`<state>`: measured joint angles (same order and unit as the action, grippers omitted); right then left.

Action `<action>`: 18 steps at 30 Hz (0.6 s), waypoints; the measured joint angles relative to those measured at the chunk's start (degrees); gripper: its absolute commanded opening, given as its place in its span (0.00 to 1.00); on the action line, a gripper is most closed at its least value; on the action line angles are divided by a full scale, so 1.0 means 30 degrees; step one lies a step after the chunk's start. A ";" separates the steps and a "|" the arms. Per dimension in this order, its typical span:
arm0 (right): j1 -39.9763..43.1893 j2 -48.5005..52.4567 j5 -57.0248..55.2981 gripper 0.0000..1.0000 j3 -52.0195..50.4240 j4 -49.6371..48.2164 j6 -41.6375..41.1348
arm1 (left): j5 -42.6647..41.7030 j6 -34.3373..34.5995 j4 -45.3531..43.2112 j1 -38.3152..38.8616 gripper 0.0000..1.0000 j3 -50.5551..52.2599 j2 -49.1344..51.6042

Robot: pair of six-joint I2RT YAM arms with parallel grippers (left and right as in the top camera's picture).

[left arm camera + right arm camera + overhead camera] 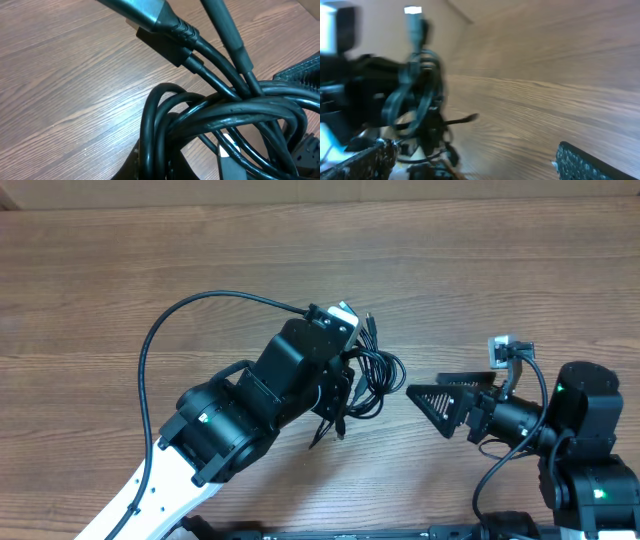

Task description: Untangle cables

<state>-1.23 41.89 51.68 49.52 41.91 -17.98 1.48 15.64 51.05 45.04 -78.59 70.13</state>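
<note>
While the left gripper (345, 388) is pressed shut on the cables (378, 370) — a looped black bundle near the middle of the table (120, 260) — the right gripper (440, 405) stands spread wide just beside the bundle, not touching it.

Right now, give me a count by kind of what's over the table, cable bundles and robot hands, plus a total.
cable bundle: 1 (tangled black cords; how many cords cannot be told)
Robot hands: 2 (left hand shut on the bundle, right hand open)
Total: 3
</note>
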 measured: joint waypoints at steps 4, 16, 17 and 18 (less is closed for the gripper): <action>0.0000 0.0000 0.2025 1.00 0.0000 -0.0794 -0.0007 | -0.0291 0.0000 -0.0007 0.0000 0.04 0.0000 0.0000; 0.0000 0.0000 0.4284 1.00 0.0000 -0.1406 0.0000 | -0.3672 -0.0882 -0.0969 0.0000 0.04 0.0000 0.0357; 0.0000 0.0000 0.4328 1.00 0.0000 -0.1457 -0.0007 | -0.3738 -0.0896 -0.0969 0.0000 0.04 0.0000 0.0474; 0.0000 0.0000 0.4379 1.00 0.0000 -0.1457 0.0000 | -0.3803 -0.0918 -0.1042 0.0000 0.04 0.0000 0.0678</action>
<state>-1.23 41.89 64.82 49.52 37.54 -17.98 -9.93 12.88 47.92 45.04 -78.59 72.16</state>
